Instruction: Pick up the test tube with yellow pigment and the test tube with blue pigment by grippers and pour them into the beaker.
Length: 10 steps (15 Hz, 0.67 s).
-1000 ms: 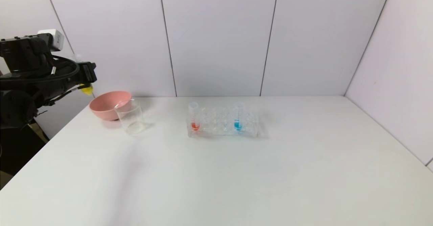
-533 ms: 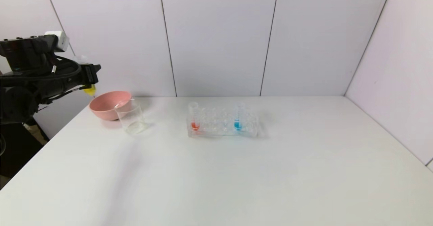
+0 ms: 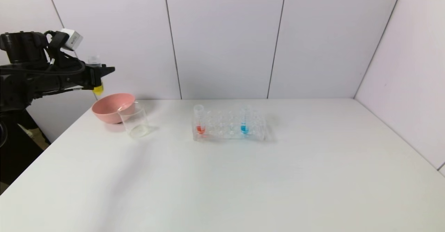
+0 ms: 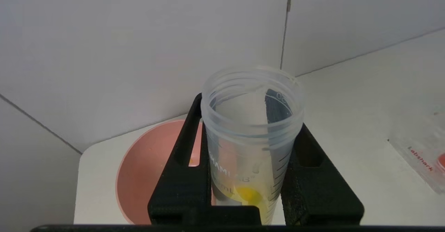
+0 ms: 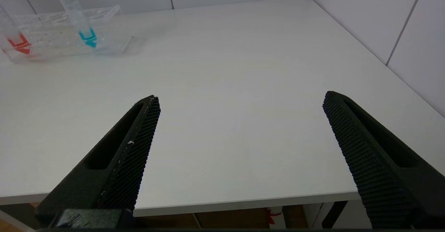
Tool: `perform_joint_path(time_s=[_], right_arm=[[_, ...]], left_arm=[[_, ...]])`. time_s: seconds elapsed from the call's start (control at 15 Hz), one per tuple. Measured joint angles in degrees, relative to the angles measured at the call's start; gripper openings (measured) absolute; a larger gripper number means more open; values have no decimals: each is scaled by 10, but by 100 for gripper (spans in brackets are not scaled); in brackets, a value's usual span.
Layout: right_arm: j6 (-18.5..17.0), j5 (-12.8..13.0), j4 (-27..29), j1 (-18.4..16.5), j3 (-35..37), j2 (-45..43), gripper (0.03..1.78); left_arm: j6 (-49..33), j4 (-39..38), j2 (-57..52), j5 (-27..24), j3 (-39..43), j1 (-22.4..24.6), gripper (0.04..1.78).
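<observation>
Yellow test tube (image 3: 96, 75) held upright, clamped between the shut jaws of the left gripper (image 3: 100, 75), raised above the pink bowl (image 3: 112, 107) at the table's (image 3: 243, 183) far left. Beaker (image 3: 135, 120) stood just beside the bowl. Blue test tube (image 3: 245, 120) seated in the rack (image 3: 227, 127), mid-table. Right gripper (image 5: 240, 121) parked low near the table's front edge, jaws spread wide, nothing held

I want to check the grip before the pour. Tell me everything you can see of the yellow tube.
The yellow tube is clear plastic with a threaded open rim, printed graduation marks and lettering, and a little yellow liquid in its tapered tip. It stands roughly upright, clamped between the black fingers of the left gripper, held in the air above the pink bowl. Nothing else touches it.
</observation>
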State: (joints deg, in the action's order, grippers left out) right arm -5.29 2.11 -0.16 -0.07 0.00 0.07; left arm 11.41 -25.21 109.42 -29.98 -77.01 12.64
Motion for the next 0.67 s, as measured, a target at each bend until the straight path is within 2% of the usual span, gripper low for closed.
perform_joint_path(time_s=[0.47,0.67], right_arm=[[0,0,0,0,0,0,171],[0,0,0,0,0,0,171]], left_arm=[[154,163,30,-75,-106,11,54],[244,268,48,-121,-166,23,54]])
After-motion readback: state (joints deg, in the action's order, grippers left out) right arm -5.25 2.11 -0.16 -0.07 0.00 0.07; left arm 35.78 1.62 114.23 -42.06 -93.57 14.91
